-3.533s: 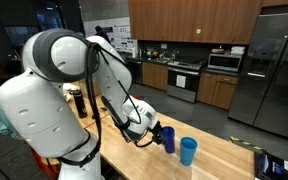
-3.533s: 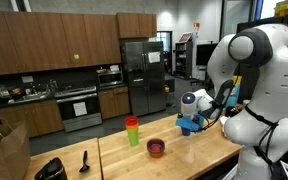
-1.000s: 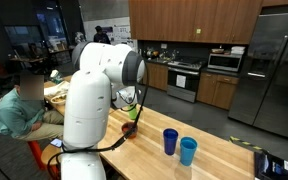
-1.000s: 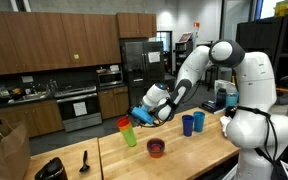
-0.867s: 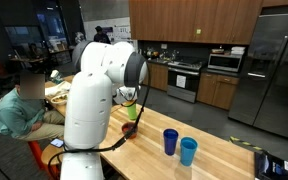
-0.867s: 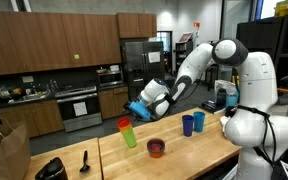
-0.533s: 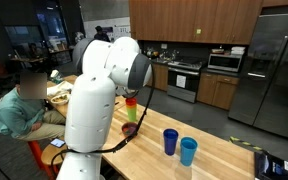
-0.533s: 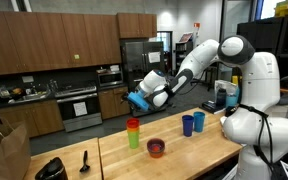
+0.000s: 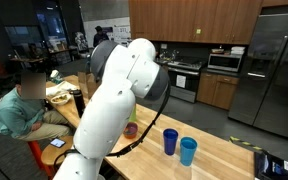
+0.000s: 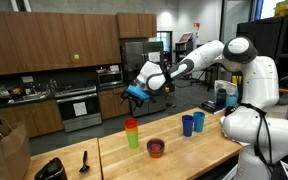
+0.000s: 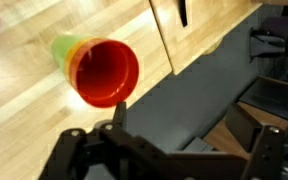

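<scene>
Hovering above stacked cups (image 10: 132, 133) (claw (image 10: 135, 95) spread, empty).

In an exterior view: cup stack (image 10: 132, 132) stands on counter (image 10: 209, 148), bowl (image 10: 156, 148) just beside it to the right. Further right, cup (image 10: 188, 124) & 2nd cup (image 10: 198, 121) side by side. Gripper (image 10: 133, 96) hangs above the stack, well apart.

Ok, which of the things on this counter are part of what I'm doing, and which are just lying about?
Part of it: cup stack, red cup on top, below the open gripper.
Lying about: dark blue cup, light blue cup, red bowl, black spoon, paper bag.
</scene>
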`<state>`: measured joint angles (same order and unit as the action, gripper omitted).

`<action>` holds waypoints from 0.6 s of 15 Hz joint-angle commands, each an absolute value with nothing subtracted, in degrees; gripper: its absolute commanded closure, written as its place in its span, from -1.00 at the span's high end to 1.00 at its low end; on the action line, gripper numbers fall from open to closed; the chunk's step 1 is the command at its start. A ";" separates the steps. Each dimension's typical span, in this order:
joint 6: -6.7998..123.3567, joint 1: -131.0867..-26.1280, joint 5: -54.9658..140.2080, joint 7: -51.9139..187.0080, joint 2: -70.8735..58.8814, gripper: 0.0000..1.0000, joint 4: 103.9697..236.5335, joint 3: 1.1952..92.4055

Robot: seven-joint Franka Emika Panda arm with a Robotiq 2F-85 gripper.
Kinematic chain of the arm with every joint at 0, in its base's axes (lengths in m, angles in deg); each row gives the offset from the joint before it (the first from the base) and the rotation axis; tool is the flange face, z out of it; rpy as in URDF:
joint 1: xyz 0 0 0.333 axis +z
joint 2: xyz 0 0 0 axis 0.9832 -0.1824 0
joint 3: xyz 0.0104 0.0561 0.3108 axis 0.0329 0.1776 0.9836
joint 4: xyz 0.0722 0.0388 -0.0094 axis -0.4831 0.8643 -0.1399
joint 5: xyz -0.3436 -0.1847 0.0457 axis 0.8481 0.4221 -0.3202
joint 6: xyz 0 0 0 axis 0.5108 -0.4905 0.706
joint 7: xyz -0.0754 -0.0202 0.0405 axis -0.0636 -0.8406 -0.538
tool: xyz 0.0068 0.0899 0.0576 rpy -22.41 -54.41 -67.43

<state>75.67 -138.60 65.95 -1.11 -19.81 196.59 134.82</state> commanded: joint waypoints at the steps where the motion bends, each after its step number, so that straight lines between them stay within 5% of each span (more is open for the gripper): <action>1: 64.77 -137.32 49.38 11.13 -19.24 1.00 192.14 135.15; 9: 53.50 -125.76 24.79 32.54 -1.83 1.00 191.57 114.80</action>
<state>56.58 -132.34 30.11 27.39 -10.18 191.33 124.28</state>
